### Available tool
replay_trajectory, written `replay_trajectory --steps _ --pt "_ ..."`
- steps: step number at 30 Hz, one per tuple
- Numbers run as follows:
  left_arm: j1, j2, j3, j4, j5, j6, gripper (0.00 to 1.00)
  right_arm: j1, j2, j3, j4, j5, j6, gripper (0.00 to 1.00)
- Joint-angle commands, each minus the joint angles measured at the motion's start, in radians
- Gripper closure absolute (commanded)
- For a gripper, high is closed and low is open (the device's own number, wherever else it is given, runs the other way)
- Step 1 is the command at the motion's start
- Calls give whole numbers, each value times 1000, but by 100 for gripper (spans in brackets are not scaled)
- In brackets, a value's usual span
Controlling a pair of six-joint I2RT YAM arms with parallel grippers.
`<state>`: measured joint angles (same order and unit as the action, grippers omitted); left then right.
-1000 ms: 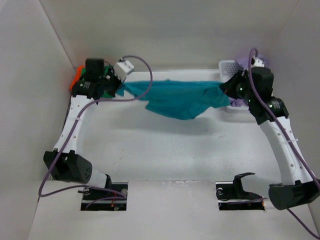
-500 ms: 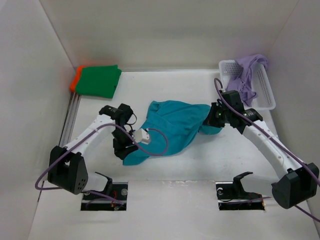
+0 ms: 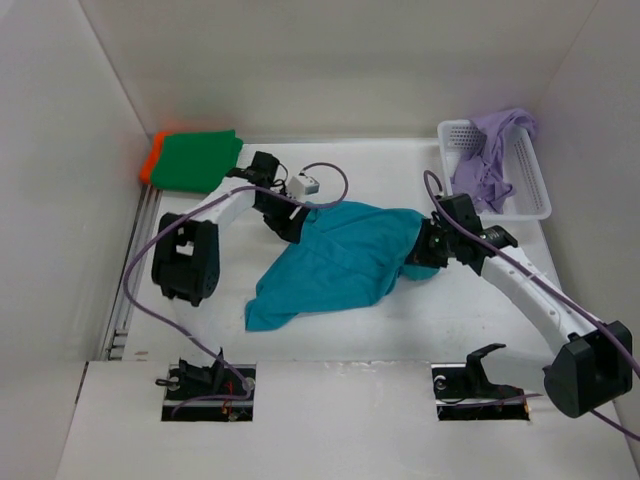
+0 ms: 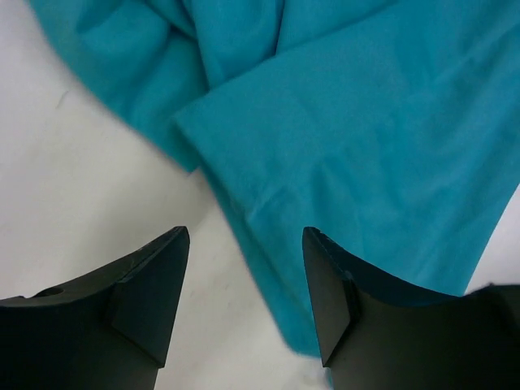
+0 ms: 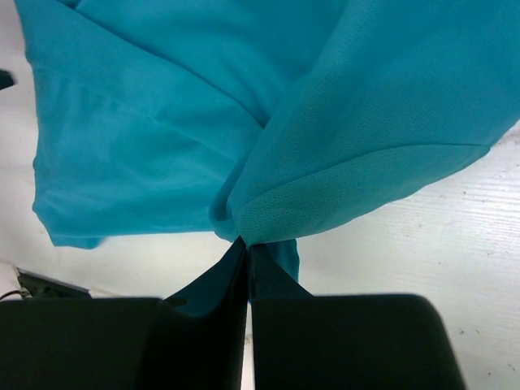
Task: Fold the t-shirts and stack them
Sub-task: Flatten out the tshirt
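The teal t-shirt (image 3: 335, 260) lies crumpled across the middle of the table. My left gripper (image 3: 296, 226) is at its back-left edge, open, and in the left wrist view the teal t-shirt (image 4: 341, 122) lies beneath and beyond the spread fingers (image 4: 331, 292), with nothing pinched between them. My right gripper (image 3: 420, 256) is shut on the shirt's right edge, and the right wrist view shows the bunched cloth (image 5: 325, 187) pinched at the closed tips of that gripper (image 5: 248, 245). A folded green t-shirt (image 3: 200, 160) sits on an orange one (image 3: 154, 160) at the back left. The lavender t-shirt (image 3: 492, 150) hangs out of the basket.
A white mesh basket (image 3: 532, 185) stands at the back right against the wall. White walls enclose the table on three sides. A rail (image 3: 135, 260) runs along the left edge. My left arm's elbow (image 3: 180, 260) rests left of the teal shirt.
The teal shirt, held stretched in the air a second ago, now lies on the table. My left gripper has opened, let go and moved back to its back-left edge. The right stays shut.
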<state>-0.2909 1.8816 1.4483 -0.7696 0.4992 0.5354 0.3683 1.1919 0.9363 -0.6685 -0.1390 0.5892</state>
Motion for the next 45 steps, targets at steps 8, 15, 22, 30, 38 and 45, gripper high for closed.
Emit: replay_trajectory --steps 8,15,22,30,38,45 --pt "-7 136 98 90 27 -275 45 8 -67 -74 73 1 50 95" --pt "-50 110 69 79 35 -267 79 2 -86 -80 72 1 49 95" --pt "-40 94 72 23 42 -256 99 -9 -104 -85 66 1 43 95" --pt "34 -133 116 -16 99 -258 100 -97 -219 -4 17 15 12 95" --pt "160 -289 371 -39 95 -282 100 -141 -164 310 -108 16 -110 94" --pt "285 -332 433 -172 104 -237 100 -73 -117 471 -170 49 -123 93"
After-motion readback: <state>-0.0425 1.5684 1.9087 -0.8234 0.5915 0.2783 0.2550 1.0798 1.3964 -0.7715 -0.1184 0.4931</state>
